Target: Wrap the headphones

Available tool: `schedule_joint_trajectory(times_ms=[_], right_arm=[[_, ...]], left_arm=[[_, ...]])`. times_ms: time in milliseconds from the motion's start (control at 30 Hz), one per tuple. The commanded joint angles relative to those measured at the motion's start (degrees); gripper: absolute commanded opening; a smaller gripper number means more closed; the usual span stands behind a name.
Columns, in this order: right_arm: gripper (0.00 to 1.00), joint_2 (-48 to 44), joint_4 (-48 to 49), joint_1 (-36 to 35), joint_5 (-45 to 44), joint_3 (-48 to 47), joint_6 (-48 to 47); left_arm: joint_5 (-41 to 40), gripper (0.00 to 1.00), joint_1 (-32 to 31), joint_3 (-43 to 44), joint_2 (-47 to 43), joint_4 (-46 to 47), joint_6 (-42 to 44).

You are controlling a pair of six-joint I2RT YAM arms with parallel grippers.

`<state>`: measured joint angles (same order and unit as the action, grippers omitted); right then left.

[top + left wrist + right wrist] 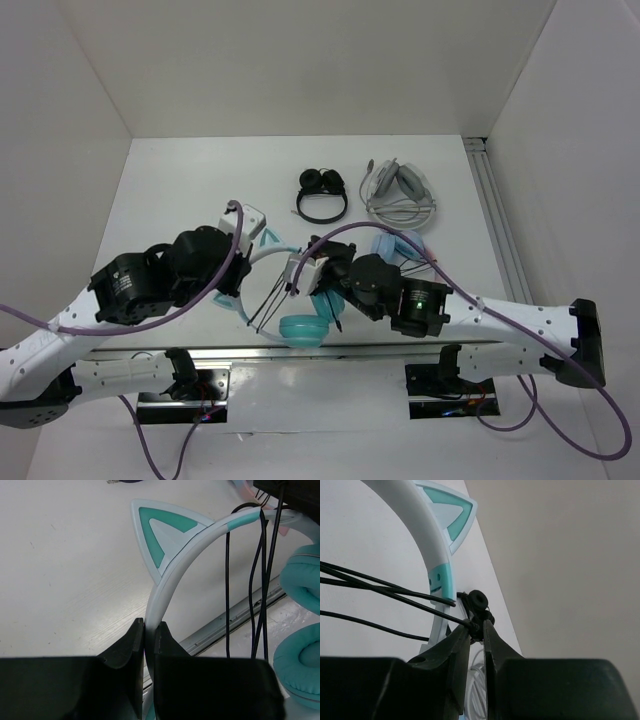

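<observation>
The teal headphones (300, 330) hang raised between my two grippers, ear cups low near the table's front edge. In the left wrist view my left gripper (149, 626) is shut on the pale headband (172, 572), just below a pointed cat ear (160, 530). Several strands of the thin black cable (227, 580) drop across the band beside the teal ear cups (302, 662). In the right wrist view my right gripper (477, 625) pinches the cable (395, 596) at its knotted end, close to the headband (422, 520). From above, the right gripper (295, 270) sits right of the left gripper (260, 240).
Small black headphones (321, 192) and grey-white headphones (400, 190) lie at the back of the table. Pink-and-blue headphones (400, 245) lie partly hidden behind my right arm. A metal rail (495, 220) runs along the right side, another (235, 615) along the front edge.
</observation>
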<state>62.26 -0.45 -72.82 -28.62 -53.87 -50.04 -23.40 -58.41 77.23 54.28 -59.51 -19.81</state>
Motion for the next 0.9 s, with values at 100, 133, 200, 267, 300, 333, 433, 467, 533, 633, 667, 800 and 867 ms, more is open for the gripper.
schedule_joint_trajectory(times_ms=[100,133,200,267,300,333,433,467,533,633,667,800,867], right_arm=[[0.31,-1.70,4.75,9.18,-8.56,0.52,-0.94],[0.31,-1.70,4.75,9.97,-8.03,0.52,-0.94],[0.34,-1.18,4.75,12.51,-6.38,0.52,-0.15],[0.36,-1.18,4.75,14.97,-4.70,0.52,0.47],[0.37,-1.18,4.75,15.85,-4.69,0.52,1.08],[0.37,-1.18,4.75,16.65,-3.73,0.52,1.09],[0.37,-1.18,4.75,19.55,-1.88,0.52,3.10],[0.37,-1.18,5.45,20.08,-1.27,1.04,3.11],[0.38,-1.18,6.77,21.75,-1.78,1.04,4.95],[0.48,-1.70,6.78,23.68,-0.30,-1.84,9.67],[0.62,-1.18,4.77,23.69,-0.29,-2.99,11.00],[1.00,2.06,-0.84,24.30,-3.80,-10.19,18.03],[1.00,3.39,-3.14,23.78,-8.37,-15.36,23.74]], left_arm=[[4.33,0.00,-0.74,2.57,-3.22,-7.73,-0.23],[4.33,0.00,-0.74,2.57,-3.22,-7.73,-0.23],[4.33,0.00,-0.74,2.57,-2.69,-7.73,-0.23],[4.33,0.00,-0.74,3.10,-2.16,-7.73,-0.23],[4.33,0.00,-0.74,3.10,-2.16,-7.73,-0.23],[3.72,0.00,-0.74,3.10,-2.16,-8.25,-0.23],[3.18,0.00,-0.74,3.10,-1.11,-8.26,-0.75],[3.18,0.00,-0.74,3.10,-1.11,-8.26,-0.75],[1.61,0.00,-0.74,3.10,-0.49,-8.26,-1.46],[-1.89,0.00,-0.74,3.10,1.25,-9.39,-4.16],[-3.13,0.00,-0.74,3.10,1.27,-9.40,-5.05],[-8.68,0.00,1.19,2.05,3.37,-9.93,-10.32],[-9.91,0.00,2.60,0.82,3.37,-8.80,-12.00]])
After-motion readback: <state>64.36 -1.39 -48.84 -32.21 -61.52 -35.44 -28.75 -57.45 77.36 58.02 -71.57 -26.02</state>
